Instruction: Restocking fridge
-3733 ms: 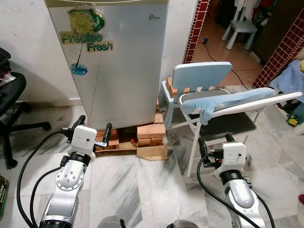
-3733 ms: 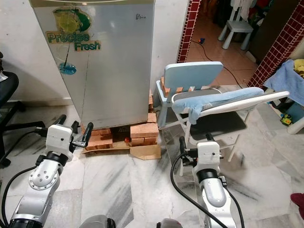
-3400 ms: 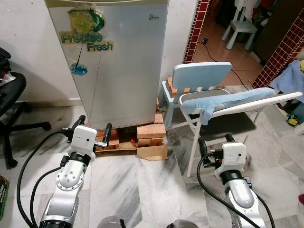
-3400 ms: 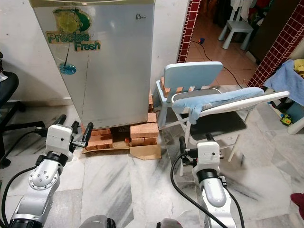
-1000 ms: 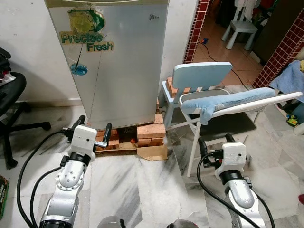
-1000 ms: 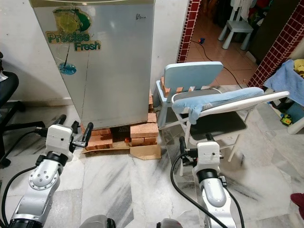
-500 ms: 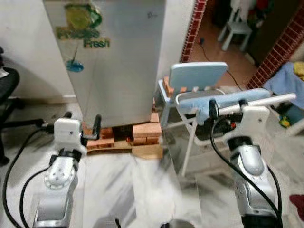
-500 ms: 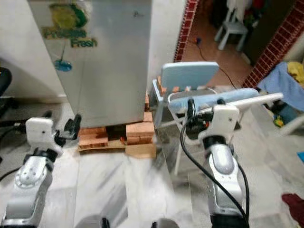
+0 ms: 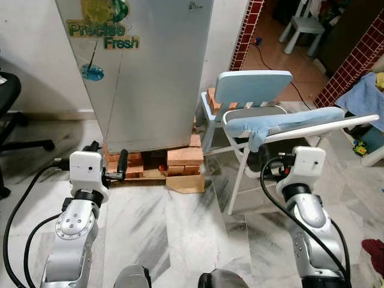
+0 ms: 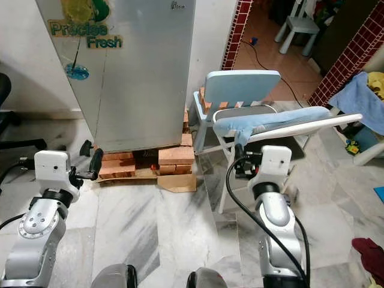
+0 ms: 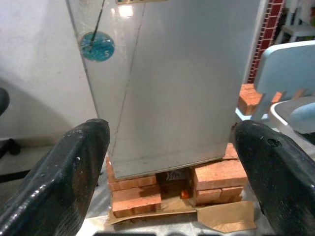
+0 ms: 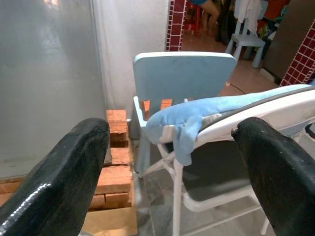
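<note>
Brushed silver metal fridge (image 9: 150,78) before me, rough red bricks (image 9: 185,157) beneath, glossy marble floor (image 9: 162,234), my shiny black fingers (image 11: 81,162), smooth pale-blue plastic chair (image 9: 252,87).

- The left arm (image 9: 75,225) rose from the lower left, bent at the elbow, its wrist pointing forward.
- The left gripper (image 9: 108,162) was held level, both black fingers spread wide, holding nothing.
- The right arm (image 9: 309,219) stood raised on the right.
- The right gripper (image 12: 172,162) also had its fingers spread wide and empty.
</note>
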### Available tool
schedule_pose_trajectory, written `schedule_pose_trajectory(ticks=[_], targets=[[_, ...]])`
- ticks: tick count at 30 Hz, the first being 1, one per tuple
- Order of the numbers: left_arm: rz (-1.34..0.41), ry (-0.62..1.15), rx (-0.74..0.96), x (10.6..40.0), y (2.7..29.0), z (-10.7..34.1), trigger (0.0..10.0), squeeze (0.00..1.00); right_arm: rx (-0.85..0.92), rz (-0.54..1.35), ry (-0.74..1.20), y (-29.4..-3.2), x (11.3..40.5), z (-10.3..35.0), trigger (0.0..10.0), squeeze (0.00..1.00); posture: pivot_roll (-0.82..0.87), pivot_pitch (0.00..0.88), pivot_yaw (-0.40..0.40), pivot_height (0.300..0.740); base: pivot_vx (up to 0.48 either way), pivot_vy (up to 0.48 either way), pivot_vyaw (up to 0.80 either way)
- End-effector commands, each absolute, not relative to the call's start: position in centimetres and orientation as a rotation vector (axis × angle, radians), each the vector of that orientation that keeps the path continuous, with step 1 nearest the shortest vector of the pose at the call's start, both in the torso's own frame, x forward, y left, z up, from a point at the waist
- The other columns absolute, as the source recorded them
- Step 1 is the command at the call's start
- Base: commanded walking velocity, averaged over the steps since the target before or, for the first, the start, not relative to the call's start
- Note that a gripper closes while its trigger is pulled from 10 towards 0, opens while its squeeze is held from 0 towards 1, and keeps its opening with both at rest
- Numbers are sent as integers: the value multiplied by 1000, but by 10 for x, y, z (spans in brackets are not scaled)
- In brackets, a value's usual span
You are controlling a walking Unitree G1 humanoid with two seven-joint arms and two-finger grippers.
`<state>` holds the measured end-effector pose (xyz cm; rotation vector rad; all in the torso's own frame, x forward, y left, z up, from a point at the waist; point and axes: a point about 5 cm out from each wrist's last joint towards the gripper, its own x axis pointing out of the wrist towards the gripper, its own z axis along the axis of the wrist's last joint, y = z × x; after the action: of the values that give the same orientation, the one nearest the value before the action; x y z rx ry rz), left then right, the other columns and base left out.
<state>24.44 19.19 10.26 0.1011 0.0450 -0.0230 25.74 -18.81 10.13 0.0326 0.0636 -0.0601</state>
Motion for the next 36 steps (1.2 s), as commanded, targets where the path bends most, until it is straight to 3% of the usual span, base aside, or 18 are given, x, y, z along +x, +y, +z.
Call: schedule_pose_trajectory(ticks=[1, 28, 36], targets=[[-45, 24, 107, 247, 190, 110, 10000, 0, 39, -53, 34, -185, 258, 111, 10000, 0, -9, 88, -67, 740, 0, 480, 0], [-134, -9, 154, 259, 185, 119, 10000, 0, 89, -90, -15, -186, 270, 117, 10000, 0, 4, 70, -27, 740, 0, 476, -788], [-183, -18, 203, 265, 185, 124, 10000, 0, 114, -117, -27, -178, 267, 112, 10000, 0, 8, 63, 19, 740, 0, 0, -200]])
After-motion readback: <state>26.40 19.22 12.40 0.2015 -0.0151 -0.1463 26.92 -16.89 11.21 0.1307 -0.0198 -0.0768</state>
